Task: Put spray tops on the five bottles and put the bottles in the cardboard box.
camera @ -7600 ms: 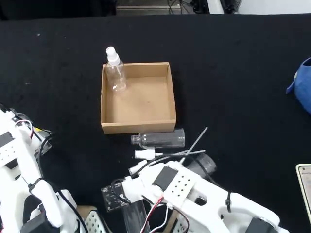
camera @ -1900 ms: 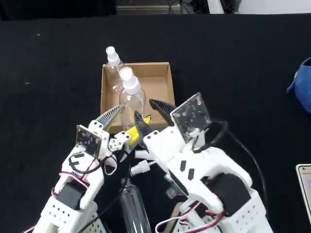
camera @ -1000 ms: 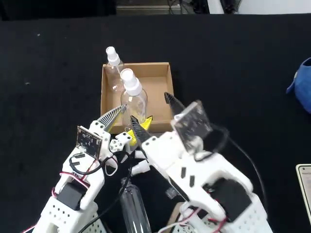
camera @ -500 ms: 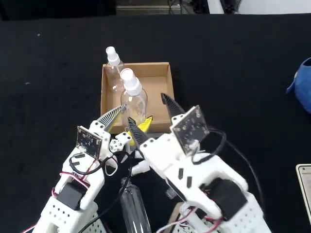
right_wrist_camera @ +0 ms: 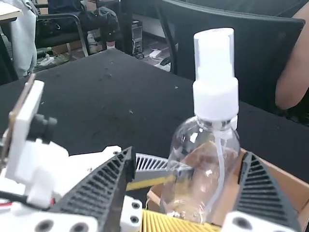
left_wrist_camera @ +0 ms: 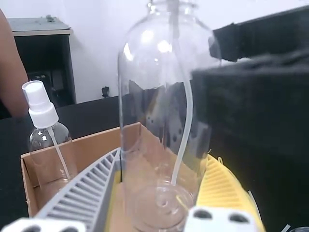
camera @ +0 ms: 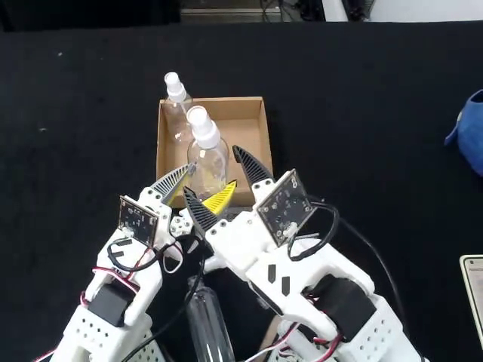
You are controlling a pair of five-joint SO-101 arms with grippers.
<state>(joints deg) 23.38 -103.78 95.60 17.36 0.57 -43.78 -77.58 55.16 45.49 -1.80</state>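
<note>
STEP: boxing the second bottle | you have the left gripper clamped on the capped bottle, upright over the cardboard box's near wall | right gripper jaws apart, flanking it | NEXT: lower it beside the boxed bottle, then let go gently.

Bright, even light falls from overhead. The black worktop swallows it, so hardly a shadow shows around the clear bottle. White glints sit high on the bottle's shoulder, and the pale wall behind it is washed out. A black shape just beside the bottle is badly blurred. In the right wrist view, the room behind the bottle goes soft.
</note>
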